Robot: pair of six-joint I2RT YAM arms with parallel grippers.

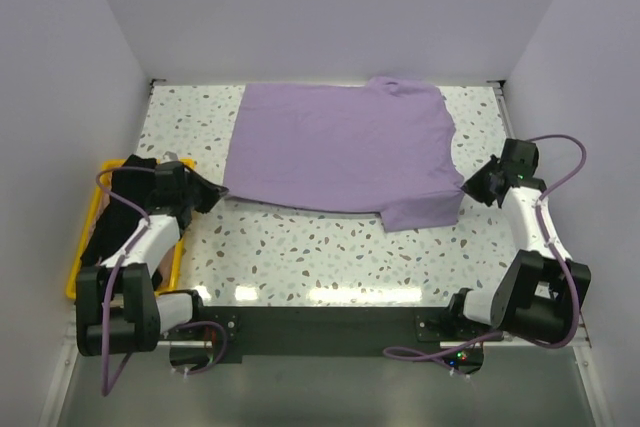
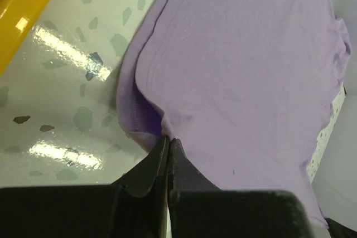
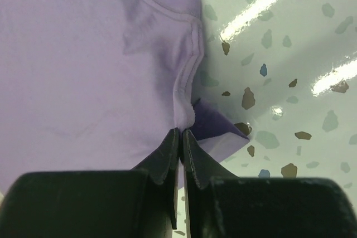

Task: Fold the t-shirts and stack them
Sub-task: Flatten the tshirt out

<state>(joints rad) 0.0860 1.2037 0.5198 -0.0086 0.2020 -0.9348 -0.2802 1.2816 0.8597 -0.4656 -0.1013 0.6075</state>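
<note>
the shirt lies spread flat on the table between the two arms. the left gripper is clenched on its left hem corner, the right gripper on its right edge. a yellow crate sits at the table's left edge.

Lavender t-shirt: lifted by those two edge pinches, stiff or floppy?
Probably floppy: the lavender t-shirt puckers where the left fingers and right fingers pinch its edges, so the middle would likely sag. Lies flat and thin, so probably light. On the glossy table it would likely slide and bunch rather than push as one piece.
</note>
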